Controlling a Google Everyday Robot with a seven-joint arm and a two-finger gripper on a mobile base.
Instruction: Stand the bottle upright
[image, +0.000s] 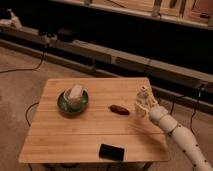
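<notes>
**Gripper shut at the table's right edge**

A pale wooden table (90, 130) with a smooth, grained top stands on a dull floor. At its right edge the gripper (142, 104), at the end of a white, segmented, rounded arm (180, 135), is shut. Whether anything there touches the wood is hard to tell in the dim light. Just to the left of the gripper lies a small brown oblong object (119, 108), flat on the table. Further left sits a round green bowl (73, 101) holding a pale, rounded lump (75, 94). Near the front edge lies a flat black rectangular object (111, 151). A white pump-top dispenser (15, 20) stands on the far ledge, top left.
</notes>
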